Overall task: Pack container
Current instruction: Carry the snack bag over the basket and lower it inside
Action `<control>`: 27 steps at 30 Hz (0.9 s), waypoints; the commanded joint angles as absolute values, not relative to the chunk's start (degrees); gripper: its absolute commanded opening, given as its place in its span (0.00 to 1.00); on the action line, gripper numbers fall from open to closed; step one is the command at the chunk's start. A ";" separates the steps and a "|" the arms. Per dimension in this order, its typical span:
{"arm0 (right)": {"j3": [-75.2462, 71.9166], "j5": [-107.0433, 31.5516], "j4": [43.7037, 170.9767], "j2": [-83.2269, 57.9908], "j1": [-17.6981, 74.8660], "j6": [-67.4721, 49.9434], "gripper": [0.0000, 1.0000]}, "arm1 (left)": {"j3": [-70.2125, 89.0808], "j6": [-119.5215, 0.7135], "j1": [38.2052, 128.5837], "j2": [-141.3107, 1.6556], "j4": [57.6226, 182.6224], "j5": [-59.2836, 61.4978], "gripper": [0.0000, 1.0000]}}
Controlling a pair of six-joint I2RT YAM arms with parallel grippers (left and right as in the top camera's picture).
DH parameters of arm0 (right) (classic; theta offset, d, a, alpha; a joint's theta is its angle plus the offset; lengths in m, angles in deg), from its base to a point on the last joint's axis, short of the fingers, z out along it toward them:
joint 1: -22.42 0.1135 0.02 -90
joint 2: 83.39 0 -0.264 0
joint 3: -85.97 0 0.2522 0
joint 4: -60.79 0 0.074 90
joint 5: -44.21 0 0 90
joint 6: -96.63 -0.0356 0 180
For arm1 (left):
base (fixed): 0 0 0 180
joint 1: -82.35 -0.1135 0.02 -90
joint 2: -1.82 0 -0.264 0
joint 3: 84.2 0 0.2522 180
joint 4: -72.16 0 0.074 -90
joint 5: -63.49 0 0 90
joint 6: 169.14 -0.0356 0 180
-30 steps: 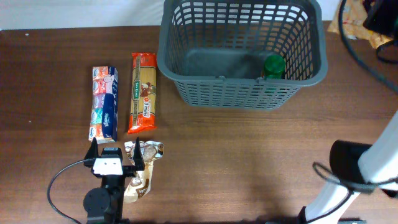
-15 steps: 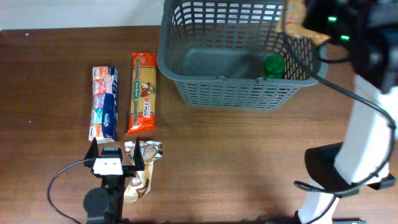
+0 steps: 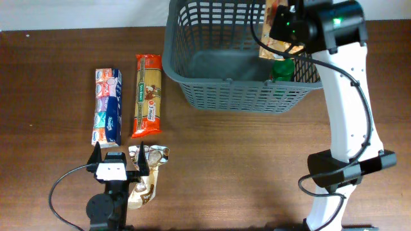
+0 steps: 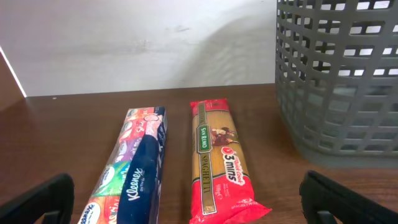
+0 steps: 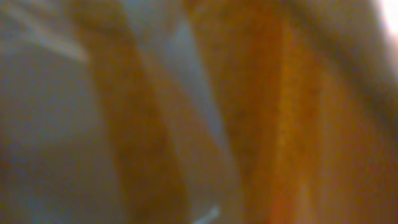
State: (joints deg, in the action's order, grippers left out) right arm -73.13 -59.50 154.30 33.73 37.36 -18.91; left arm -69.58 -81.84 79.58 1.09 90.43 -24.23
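Observation:
The dark grey lattice basket point(image 3: 247, 82) stands at the table's back, with a green-capped item point(image 3: 282, 67) inside at its right. My right gripper point(image 3: 282, 29) hangs over the basket's right part, shut on an orange-brown packet point(image 3: 270, 45). That packet fills the right wrist view point(image 5: 261, 112) as a blur, and the fingers are hidden there. My left gripper point(image 3: 119, 157) is open and empty at the front left; the left wrist view point(image 4: 193, 205) shows its fingers wide apart. A Kleenex tissue pack point(image 3: 107, 106) and a red spaghetti packet point(image 3: 148, 95) lie ahead of it.
A crumpled foil packet point(image 3: 151, 173) lies beside the left gripper's right finger. In the left wrist view the tissue pack point(image 4: 134, 168) and spaghetti point(image 4: 221, 162) lie side by side, and the basket wall point(image 4: 339, 81) rises at the right. A black cable point(image 3: 61, 192) loops at the front left.
The right arm has swung in from the far right with the orange-brown packet and now holds it over the basket's right part. The left arm has not moved.

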 commanded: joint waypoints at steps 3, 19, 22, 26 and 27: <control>-70.15 -58.02 151.50 32.61 37.45 -19.41 0.04 | -69.95 -81.29 79.23 1.52 90.50 -24.62 0.99; -69.50 -56.51 153.58 40.35 37.91 -16.13 0.04 | -69.95 -81.29 79.23 1.52 90.50 -24.62 0.99; -69.08 -56.49 153.84 40.90 37.88 -16.11 0.04 | -69.95 -81.29 79.23 1.52 90.50 -24.62 0.99; -68.56 -56.23 154.13 41.49 37.88 -16.06 0.04 | -69.95 -81.29 79.23 1.52 90.50 -24.62 0.99; -68.56 -55.46 154.26 41.64 37.88 -16.04 0.04 | -69.95 -81.29 79.23 1.52 90.50 -24.62 0.99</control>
State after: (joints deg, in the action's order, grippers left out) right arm -68.12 -55.50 155.04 42.36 37.53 -16.48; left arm -69.60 -81.84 79.58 1.09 90.43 -24.23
